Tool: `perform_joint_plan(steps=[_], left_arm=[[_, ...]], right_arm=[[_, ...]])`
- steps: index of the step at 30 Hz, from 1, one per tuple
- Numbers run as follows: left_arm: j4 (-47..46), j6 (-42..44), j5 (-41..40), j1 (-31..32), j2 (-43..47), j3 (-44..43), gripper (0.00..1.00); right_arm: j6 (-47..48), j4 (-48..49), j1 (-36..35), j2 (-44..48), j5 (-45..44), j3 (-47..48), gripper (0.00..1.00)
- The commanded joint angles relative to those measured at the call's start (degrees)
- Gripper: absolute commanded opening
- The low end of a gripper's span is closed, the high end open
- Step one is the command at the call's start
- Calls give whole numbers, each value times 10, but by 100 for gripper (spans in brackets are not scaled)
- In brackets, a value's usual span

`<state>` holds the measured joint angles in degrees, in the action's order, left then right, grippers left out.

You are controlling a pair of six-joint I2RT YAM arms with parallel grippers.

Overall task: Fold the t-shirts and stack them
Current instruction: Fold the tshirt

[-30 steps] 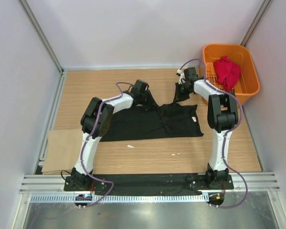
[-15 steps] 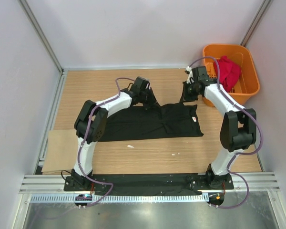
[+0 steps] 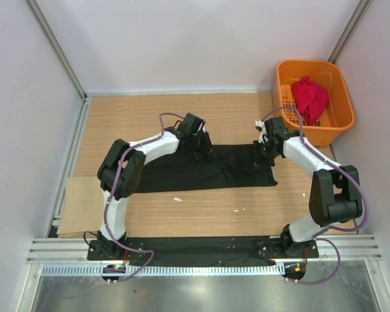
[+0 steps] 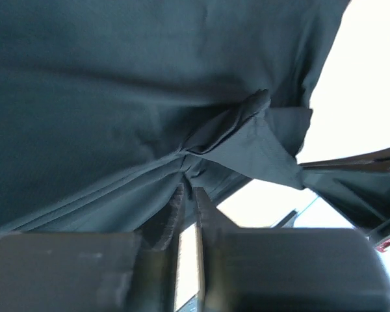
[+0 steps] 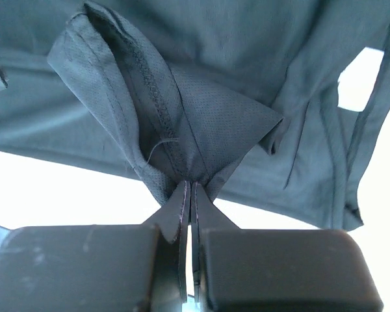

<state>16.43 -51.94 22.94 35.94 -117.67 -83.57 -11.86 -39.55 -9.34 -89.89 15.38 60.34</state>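
Note:
The black t-shirt (image 3: 208, 174) lies spread across the middle of the table, its far edge lifted at two places. My left gripper (image 3: 200, 151) is at the far edge left of centre. In the left wrist view the left gripper (image 4: 189, 187) is slightly open over a bunched fold of the black t-shirt (image 4: 117, 97). My right gripper (image 3: 265, 153) is at the shirt's far right corner. In the right wrist view the right gripper (image 5: 190, 186) pinches a gathered seam of the black t-shirt (image 5: 214, 52). The red t-shirt (image 3: 310, 97) lies crumpled in the basket.
An orange slotted basket (image 3: 341, 123) stands at the far right corner. A tan cardboard sheet (image 3: 84, 205) lies at the near left edge. Two small white scraps (image 3: 177, 199) lie on the wood in front of the shirt. Walls close in the table on three sides.
Both grippers have moved toward the near side and higher. The right arm's elbow has swung out to the right.

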Motion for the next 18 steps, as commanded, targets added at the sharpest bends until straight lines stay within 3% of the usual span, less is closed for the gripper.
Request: perform_joint_plan(steps=[1, 3, 6, 12, 18], left_arm=[[1, 34, 31, 11, 40, 3, 20], [0, 51, 36, 15, 40, -4, 38], [0, 72, 59, 19, 22, -29, 46], [4, 94, 73, 42, -10, -73, 54], [60, 154, 31, 73, -31, -126, 53]], right_arm=[[-10, 7, -1, 42, 16, -19, 2], [-7, 6, -1, 45, 16, -33, 2], [-8, 4, -1, 45, 30, -51, 4], [-22, -1, 1, 38, 53, -72, 11], [-18, -2, 0, 27, 39, -78, 14]])
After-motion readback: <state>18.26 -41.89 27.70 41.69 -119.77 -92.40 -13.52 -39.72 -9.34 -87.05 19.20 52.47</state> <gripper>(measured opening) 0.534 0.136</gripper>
